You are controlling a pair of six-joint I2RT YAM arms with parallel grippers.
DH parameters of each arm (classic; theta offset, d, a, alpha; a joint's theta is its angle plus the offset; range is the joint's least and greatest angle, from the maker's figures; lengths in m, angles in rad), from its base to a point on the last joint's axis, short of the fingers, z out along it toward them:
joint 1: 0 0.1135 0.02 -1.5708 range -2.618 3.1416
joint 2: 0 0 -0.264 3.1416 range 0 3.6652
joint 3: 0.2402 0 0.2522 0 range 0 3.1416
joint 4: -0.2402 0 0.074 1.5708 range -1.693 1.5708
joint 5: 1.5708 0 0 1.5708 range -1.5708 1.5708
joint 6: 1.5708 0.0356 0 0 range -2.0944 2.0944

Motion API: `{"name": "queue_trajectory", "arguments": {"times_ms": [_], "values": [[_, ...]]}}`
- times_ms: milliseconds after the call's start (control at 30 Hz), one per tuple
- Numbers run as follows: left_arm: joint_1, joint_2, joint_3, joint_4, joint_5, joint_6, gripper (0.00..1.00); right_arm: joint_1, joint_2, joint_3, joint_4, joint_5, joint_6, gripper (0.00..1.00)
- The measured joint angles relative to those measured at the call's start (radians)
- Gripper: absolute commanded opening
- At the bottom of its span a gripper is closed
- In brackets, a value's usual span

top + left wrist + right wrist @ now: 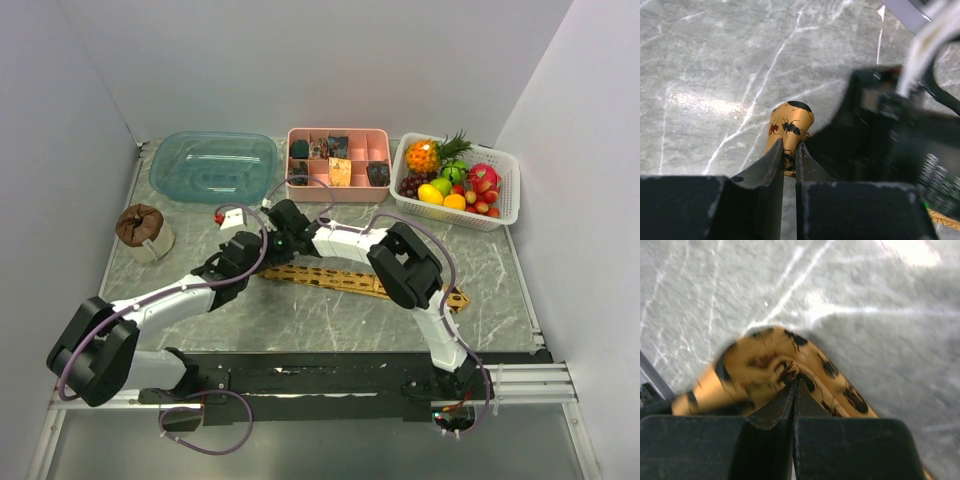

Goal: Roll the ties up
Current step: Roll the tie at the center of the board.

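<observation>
The tie (350,281) is golden-yellow with dark markings and lies flat across the marble table, running right toward its end (455,298). Both grippers meet at its left end. My left gripper (258,243) is shut on the tie's curled end (790,120), and the cloth shows between its fingertips (789,146). My right gripper (280,232) is shut too, its tips (796,379) pinching a bunched crease of the tie (840,385), which curls around them. The right gripper's dark body (880,135) fills the right side of the left wrist view.
A clear teal tub (213,165) stands at the back left. A pink compartment tray (338,160) with small fabric bundles is at the back middle, and a white basket of fruit (505,195) at the back right. A brown roll in a white holder (143,228) stands at the left.
</observation>
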State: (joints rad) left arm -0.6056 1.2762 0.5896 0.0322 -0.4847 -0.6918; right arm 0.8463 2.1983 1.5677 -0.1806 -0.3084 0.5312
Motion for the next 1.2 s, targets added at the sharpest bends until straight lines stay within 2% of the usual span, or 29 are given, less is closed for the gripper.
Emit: {"name": "queue_trajectory", "arguments": {"times_ms": [467,667,900,1200], "values": [[-0.085,0.061,0.013,-0.007,-0.090,-0.007,0.01,-0.005,0.044,0.020,0.049,-0.040,0.026,0.00],[-0.113,0.098,0.022,-0.021,-0.136,-0.012,0.01,-0.027,-0.063,-0.104,0.060,-0.009,0.018,0.00],[-0.148,0.147,0.071,-0.067,-0.203,-0.024,0.01,-0.053,-0.190,-0.170,0.083,0.011,0.018,0.00],[-0.229,0.249,0.136,-0.105,-0.270,-0.027,0.03,-0.077,-0.230,-0.225,0.096,0.031,0.017,0.00]]}}
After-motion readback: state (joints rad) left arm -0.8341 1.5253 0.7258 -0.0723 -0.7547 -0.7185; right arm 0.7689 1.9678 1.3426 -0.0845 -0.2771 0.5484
